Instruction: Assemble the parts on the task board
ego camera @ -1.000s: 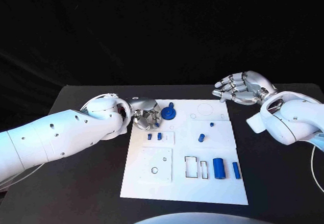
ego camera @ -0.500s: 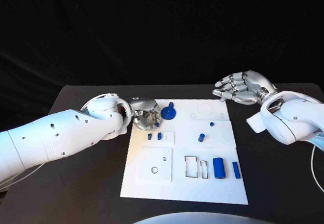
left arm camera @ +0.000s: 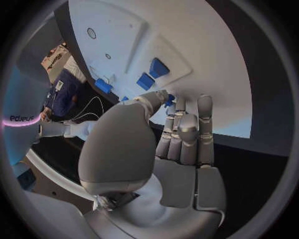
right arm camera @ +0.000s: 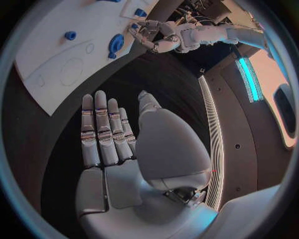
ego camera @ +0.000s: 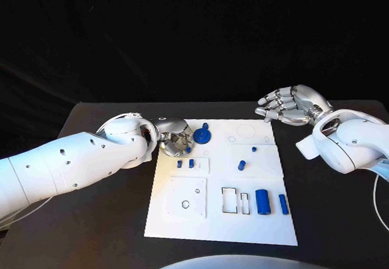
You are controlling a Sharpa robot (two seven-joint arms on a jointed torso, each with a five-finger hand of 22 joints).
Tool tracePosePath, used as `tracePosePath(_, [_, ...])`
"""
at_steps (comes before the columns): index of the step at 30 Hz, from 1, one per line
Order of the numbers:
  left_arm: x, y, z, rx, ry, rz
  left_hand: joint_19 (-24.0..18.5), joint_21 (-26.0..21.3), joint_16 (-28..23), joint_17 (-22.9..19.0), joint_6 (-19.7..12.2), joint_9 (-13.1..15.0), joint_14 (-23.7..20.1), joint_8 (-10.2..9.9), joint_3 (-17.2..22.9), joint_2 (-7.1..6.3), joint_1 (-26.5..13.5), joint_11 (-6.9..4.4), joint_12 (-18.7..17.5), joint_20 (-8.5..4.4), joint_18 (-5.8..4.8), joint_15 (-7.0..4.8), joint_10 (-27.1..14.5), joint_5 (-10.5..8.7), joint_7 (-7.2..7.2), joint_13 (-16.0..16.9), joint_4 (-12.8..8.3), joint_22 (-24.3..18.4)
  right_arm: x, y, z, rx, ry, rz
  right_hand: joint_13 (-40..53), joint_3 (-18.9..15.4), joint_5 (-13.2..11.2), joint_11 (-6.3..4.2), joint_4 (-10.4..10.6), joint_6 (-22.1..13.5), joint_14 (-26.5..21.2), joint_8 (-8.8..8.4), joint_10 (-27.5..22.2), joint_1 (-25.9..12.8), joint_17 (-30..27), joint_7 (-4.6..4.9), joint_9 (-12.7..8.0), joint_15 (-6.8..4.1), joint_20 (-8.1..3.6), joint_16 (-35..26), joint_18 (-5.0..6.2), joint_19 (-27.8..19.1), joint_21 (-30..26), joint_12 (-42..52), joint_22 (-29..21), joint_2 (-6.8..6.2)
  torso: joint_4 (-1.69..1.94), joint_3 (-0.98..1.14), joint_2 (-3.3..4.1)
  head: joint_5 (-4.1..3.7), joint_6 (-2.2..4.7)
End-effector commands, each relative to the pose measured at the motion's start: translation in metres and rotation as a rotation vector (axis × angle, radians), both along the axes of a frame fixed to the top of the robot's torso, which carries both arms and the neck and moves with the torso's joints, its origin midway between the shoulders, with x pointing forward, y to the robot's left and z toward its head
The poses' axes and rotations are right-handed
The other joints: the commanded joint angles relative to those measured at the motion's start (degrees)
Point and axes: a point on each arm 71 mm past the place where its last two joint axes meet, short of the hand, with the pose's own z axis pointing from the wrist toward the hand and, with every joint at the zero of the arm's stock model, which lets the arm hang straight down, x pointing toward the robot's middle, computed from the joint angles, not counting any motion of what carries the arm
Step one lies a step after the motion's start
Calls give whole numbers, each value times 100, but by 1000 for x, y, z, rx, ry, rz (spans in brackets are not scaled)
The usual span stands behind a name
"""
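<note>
The white task board (ego camera: 220, 228) lies mid-table. My left hand (ego camera: 174, 139) hovers low over its far left corner with the fingers curled down. In the left wrist view the thumb and fingertips (left arm camera: 177, 107) pinch a small blue part (left arm camera: 169, 100). Just right of that hand sits a round blue part (ego camera: 202, 134). My right hand (ego camera: 290, 106) is raised off the board's far right corner; its fingers (right arm camera: 102, 127) are straight and hold nothing.
Two small blue pieces (ego camera: 186, 164) stand in a raised plate, with a blue peg (ego camera: 242, 165) and a tiny piece (ego camera: 253, 149) to their right. A blue cylinder (ego camera: 262, 202) and a blue bar (ego camera: 284, 204) lie near the board's right edge.
</note>
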Motion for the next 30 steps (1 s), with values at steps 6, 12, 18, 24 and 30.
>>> tracePosePath(6, [-1, -1, 0, 2, 0, 0, -15, -19, -8, 5, -17, -5, -10, -20, -4, -9, -53, 38, -38, 15, 32, 28, 0, 10, 5, 8, 45, 7, 0, 1, 0, -2, -3, 8, -10, 29, 0, 36, 2, -35, -46, -31, 12, 6, -11, 245, -7, 0, -1, -35, 24, -46, -38, -22, -10, -5, 0, 3, 0, 12, 3])
tracePosePath(12, [-1, 1, 0, 2, -1, 3, -45, -52, -22, -71, -10, 3, -52, -50, -37, -55, -73, 70, -112, 36, 38, 55, -123, 10, 9, 7, 57, -33, 0, 0, 0, -2, -2, 6, -15, 31, 0, 37, 2, -35, -47, -31, 12, 5, -13, 246, -8, 1, 0, -40, 24, -48, -41, -22, -13, -4, -1, 4, 1, 11, 3])
tracePosePath(18, [-2, 2, 0, 1, -3, 5, -62, -72, -24, -109, 7, 14, -77, -65, -56, -60, -68, 93, -156, 55, 42, 75, -234, 11, 2, 9, 60, -57, 0, 0, 0, -3, -2, 4, -15, 31, 0, 37, 2, -35, -47, -31, 12, 5, -13, 246, -8, 1, 0, -40, 24, -48, -41, -22, -13, -4, 0, 3, 0, 10, 1])
tracePosePath(24, [-3, 3, 0, -1, -4, 5, -68, -80, -28, -137, 25, 22, -92, -66, -63, -53, -64, 104, -167, 63, 44, 85, -280, 12, 1, 12, 61, -65, 0, -1, 0, -4, -2, 2, -15, 31, 0, 37, 2, -35, -47, -31, 12, 5, -13, 246, -8, 1, 0, -40, 24, -48, -41, -22, -13, -4, 2, 2, 0, 14, 2])
tracePosePath(30, [-3, 3, 0, -3, -4, 3, -66, -79, -30, -146, 32, 24, -96, -65, -63, -49, -61, 106, -169, 65, 43, 87, -289, 12, -1, 13, 61, -62, 0, -1, 0, -4, -2, 2, -15, 31, 0, 37, 2, -35, -47, -31, 12, 5, -13, 246, -8, 1, 0, -40, 24, -48, -41, -22, -13, -4, 2, 0, -1, 19, 8])
